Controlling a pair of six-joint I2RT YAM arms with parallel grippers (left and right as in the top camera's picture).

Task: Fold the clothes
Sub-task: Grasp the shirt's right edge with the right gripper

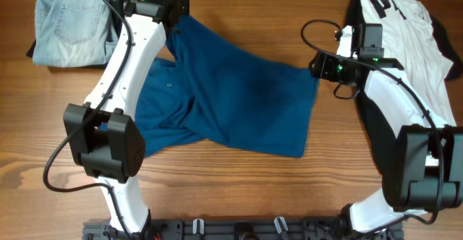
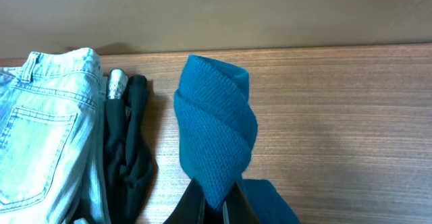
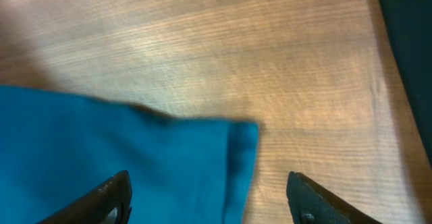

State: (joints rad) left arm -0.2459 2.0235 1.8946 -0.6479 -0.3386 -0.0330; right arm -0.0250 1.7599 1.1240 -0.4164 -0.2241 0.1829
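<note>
The left pincer [image 2: 214,207] was pinching a bunched fold of the blue shirt [image 2: 216,136], which rose just ahead of it. A black garment [image 2: 128,156] and pale jeans [image 2: 40,143] lay off to its left on the table [image 2: 337,116]. The right pincer [image 3: 208,193] was spread wide with a corner of the same shirt lying within its gap, contact unclear, and a white printed shirt [image 1: 409,30] lay behind it.

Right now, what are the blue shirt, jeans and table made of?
The blue shirt: matte knit, likely cotton; fine textured weave shows. The jeans: pale washed denim; stitched pocket seams. The table: wood or wood-look laminate, can't tell; grain lines, slight sheen.
</note>
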